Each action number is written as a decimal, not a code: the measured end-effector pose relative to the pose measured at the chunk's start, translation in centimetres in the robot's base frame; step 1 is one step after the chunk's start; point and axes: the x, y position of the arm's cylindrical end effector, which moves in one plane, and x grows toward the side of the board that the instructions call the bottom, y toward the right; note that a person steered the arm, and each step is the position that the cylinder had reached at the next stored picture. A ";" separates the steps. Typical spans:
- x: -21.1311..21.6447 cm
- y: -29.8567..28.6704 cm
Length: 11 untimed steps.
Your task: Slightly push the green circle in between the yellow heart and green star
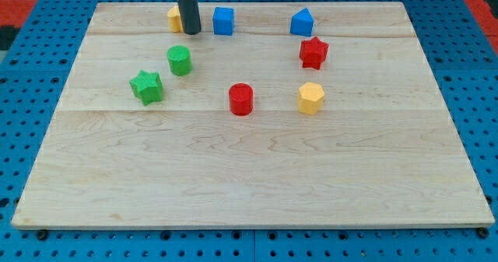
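Observation:
The green circle (179,60) sits in the upper left part of the wooden board (249,169). The green star (146,86) lies just below and left of it. The yellow heart (174,18) is near the board's top edge, partly hidden behind my rod. My tip (191,32) rests on the board right next to the yellow heart, above and slightly right of the green circle, with a small gap between them.
A blue cube (223,20) is right of my tip. A blue triangle block (302,22), a red star (313,53), a yellow hexagon (310,98) and a red circle (241,99) lie to the right and in the middle.

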 end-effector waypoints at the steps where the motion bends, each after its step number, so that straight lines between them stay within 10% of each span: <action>1: 4.8 6.2; 5: 10.9 -1.9; 11: 6.8 0.4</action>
